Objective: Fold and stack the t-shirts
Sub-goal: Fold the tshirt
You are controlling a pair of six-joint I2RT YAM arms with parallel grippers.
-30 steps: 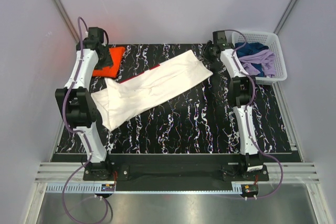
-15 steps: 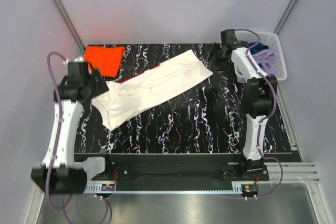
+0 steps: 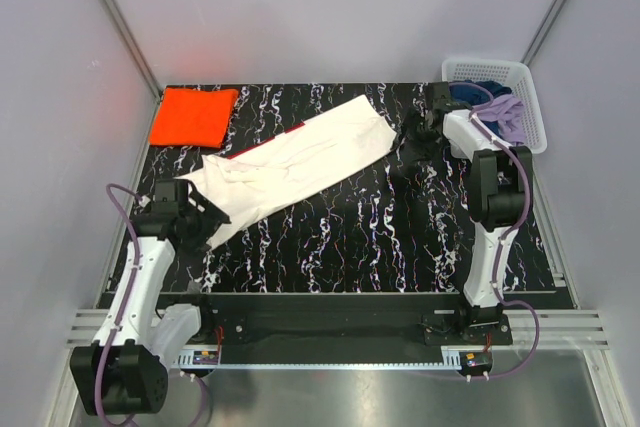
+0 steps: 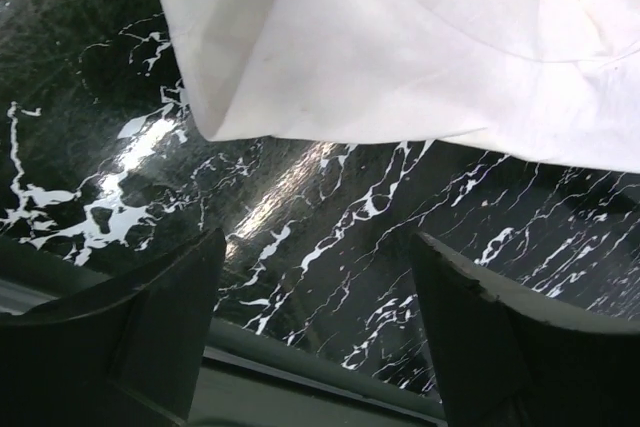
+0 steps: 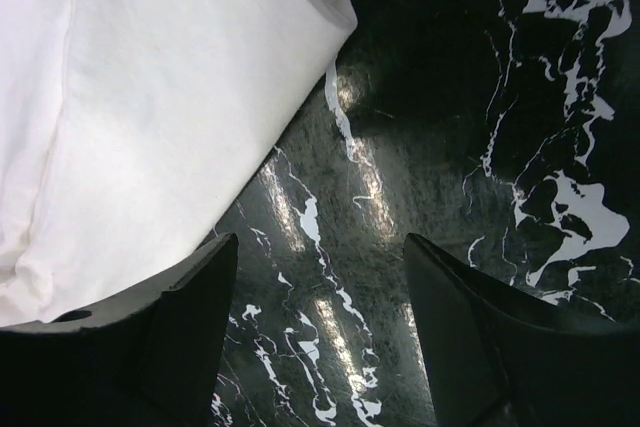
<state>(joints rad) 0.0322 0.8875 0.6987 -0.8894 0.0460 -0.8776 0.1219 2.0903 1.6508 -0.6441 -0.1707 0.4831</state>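
Hovering with both pairs of jaws apart and empty: the white t-shirt [image 3: 300, 157] lies just ahead of my left gripper [image 4: 318, 247] and right gripper [image 5: 320, 247], probably stretched for another fold; the orange t-shirt [image 3: 193, 115] waits folded, well beyond.

White t-shirt [image 3: 300, 157]: soft matt cloth. Table [image 3: 400, 237]: glossy black marbled. Basket [image 3: 490, 65]: white plastic.

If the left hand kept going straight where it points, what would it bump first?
Probably the black table, just short of the white t-shirt. The left hand tilts downward, but depth is hard to judge.
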